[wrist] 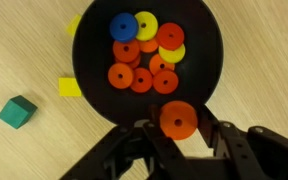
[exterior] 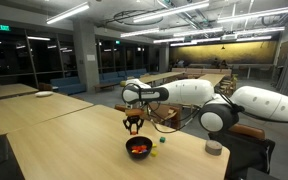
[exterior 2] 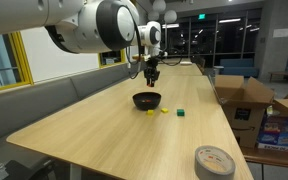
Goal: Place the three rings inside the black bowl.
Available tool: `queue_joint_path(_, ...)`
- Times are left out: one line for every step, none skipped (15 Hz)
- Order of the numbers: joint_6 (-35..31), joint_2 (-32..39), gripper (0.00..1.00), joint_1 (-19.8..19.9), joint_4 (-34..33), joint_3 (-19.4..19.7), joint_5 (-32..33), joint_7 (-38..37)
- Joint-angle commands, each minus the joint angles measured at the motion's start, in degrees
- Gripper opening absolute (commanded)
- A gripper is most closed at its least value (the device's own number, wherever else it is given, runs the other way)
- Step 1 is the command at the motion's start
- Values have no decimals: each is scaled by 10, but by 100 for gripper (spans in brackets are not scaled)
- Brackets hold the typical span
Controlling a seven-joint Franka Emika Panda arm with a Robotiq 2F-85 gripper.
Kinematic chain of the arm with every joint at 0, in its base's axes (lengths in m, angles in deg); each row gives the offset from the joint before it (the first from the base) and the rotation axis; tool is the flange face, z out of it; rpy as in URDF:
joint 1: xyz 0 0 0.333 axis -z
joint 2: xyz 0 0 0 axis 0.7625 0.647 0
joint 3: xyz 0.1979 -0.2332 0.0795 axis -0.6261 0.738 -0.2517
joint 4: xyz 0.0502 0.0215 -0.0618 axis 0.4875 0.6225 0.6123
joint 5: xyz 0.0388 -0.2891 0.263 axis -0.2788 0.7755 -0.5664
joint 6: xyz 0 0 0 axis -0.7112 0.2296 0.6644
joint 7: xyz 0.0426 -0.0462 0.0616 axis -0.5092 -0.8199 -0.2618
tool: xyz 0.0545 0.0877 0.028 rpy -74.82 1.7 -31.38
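Observation:
The black bowl (wrist: 94,50) fills the top of the wrist view and holds several small flat rings: a blue one (wrist: 124,27), yellow ones (wrist: 146,24) and several orange and red ones (wrist: 142,78). My gripper (wrist: 178,127) is shut on one orange ring (wrist: 178,118), which it holds at the bowl's near rim. In both exterior views the gripper (exterior: 133,124) (exterior 2: 151,72) hangs a little above the bowl (exterior: 137,148) (exterior 2: 146,100) on the wooden table.
A green cube (wrist: 17,112) (exterior 2: 181,113) and two yellow blocks (wrist: 70,88) (exterior 2: 165,111) lie on the table beside the bowl. A grey tape roll (exterior 2: 215,161) (exterior: 214,148) sits near the table edge. Cardboard boxes (exterior 2: 246,100) stand beyond that edge.

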Motion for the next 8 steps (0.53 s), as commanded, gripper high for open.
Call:
queue_joint_path(45, -7, 18, 0, 2, -6, -5, 18)
queue_joint_path(56, -6, 18, 0, 1, -6, -5, 19)
queue_joint_path(64, -4, 18, -1, 0, -6, -5, 21)
queue_joint_path(73, -3, 18, -1, 0, -6, -5, 22)
queue_joint_path(82, -1, 18, -1, -1, -7, -6, 24)
queue_joint_path(90, 1, 18, 0, -2, -7, -7, 25)
queue_joint_path(96, 3, 18, 0, -3, -8, -7, 26)
queue_joint_path(102, 5, 18, 0, -4, -8, -7, 27)
